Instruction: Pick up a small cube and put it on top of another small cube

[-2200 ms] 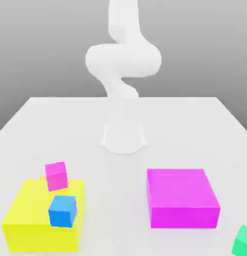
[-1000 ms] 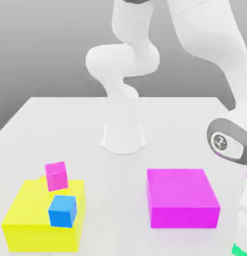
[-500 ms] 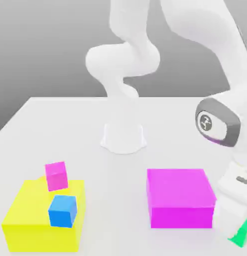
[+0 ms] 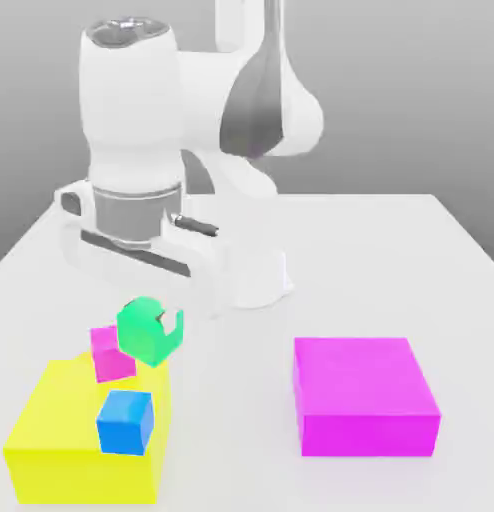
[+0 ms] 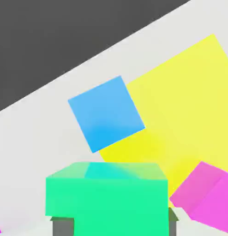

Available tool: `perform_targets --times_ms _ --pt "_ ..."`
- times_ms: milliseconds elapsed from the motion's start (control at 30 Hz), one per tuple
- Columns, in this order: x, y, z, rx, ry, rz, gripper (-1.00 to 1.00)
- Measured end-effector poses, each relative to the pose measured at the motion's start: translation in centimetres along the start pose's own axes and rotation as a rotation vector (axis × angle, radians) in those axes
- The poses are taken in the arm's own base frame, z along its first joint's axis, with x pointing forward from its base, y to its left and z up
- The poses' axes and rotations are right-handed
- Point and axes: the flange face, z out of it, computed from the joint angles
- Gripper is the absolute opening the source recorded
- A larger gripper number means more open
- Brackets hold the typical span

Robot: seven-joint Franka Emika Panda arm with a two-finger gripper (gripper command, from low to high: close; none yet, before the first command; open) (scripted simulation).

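The claw (image 4: 151, 325) is clamped tight on the small green cube (image 4: 147, 331), carrying it in the air above the counter (image 4: 411, 240), over the front corner on the exterior view's left. The cube hangs right over the big yellow block (image 4: 61, 440), just beside the small magenta cube (image 4: 109, 357) and a little above the small blue cube (image 4: 124, 421).

In the hand view the green cube (image 5: 106, 193) sits square between the jaws, gripped on two opposite flat faces, its top face showing and the blue cube (image 5: 106, 113) beyond it. It looks like a rigid, light little block: flat sides, hard edges, nothing to crush. A centred pinch across parallel faces suits it, and that's what we appear to have. Being smooth, it could slip or twist if nudged against a neighbour.

The arm is folded in close, with the wrist hanging over the yellow block and the hand pointing roughly downward. The big magenta block (image 4: 366, 395) sits well apart toward the exterior view's right. The drop target looks near, but the cube is not yet set on anything.
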Motion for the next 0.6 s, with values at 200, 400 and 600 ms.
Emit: perform_targets --times_ms 200,400,600 --pt "2.4 2.8 4.9 0.005 -0.014 0.161 -1.0" --pt "2.4 2.8 5.6 0.005 -0.013 0.162 1.0" --pt "2.5 2.8 1.1 0.004 -0.012 0.163 1.0"
